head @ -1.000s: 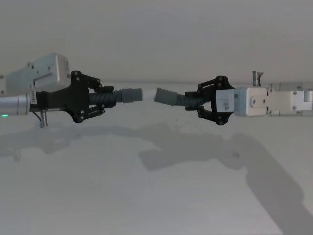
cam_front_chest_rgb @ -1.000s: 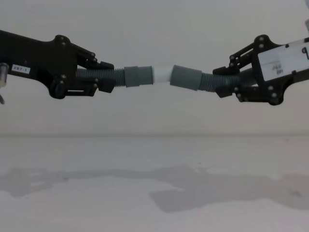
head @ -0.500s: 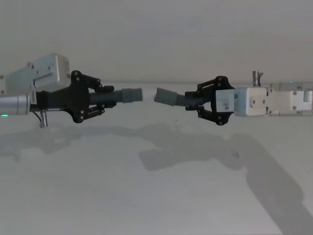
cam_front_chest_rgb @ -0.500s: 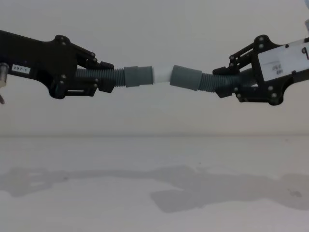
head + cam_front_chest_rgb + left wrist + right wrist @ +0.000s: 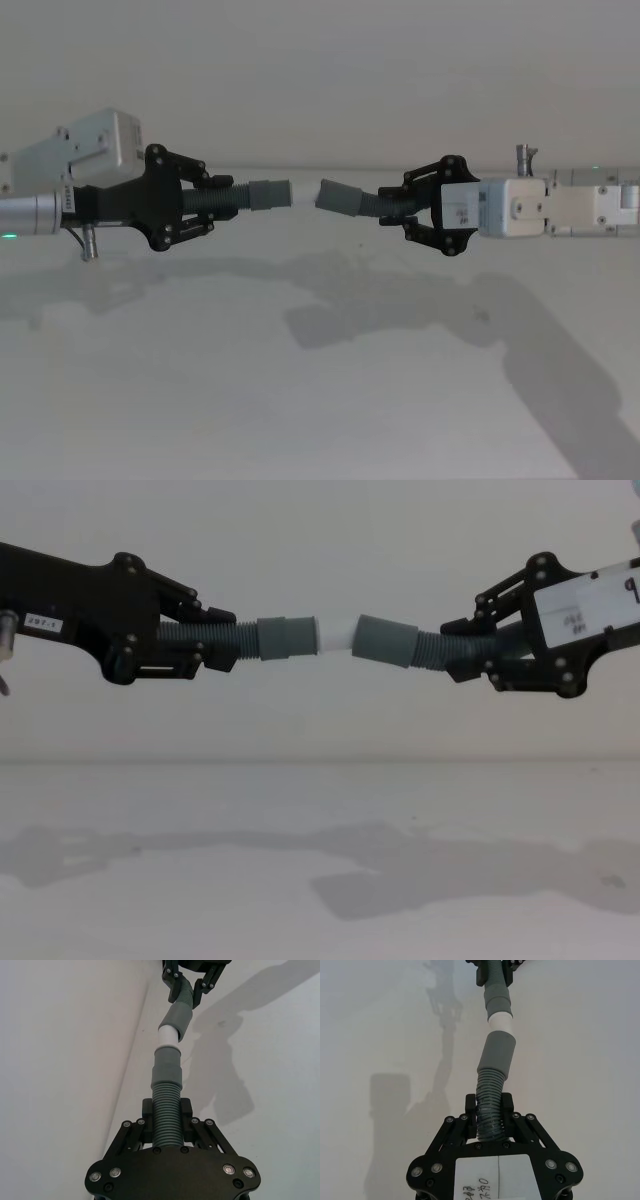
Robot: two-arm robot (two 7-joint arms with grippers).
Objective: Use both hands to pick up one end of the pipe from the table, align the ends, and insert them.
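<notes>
- Head view: left gripper [image 5: 205,206] clamps the left hose piece [image 5: 235,196] by its ribs; right gripper [image 5: 404,211] clamps the right hose piece [image 5: 360,202]. Both hang above the table [image 5: 320,400], with free room all round.
- Chest view: white tip [image 5: 336,634] sits at the mouth of the plain cuff [image 5: 386,640].
- Wrist views: the ribbed bodies look light and bendy, so hold close behind the cuffs.

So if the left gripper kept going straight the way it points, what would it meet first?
Probably the right-hand hose's gray cuff: the white tip of the hose held by the left gripper already reaches its mouth.
</notes>
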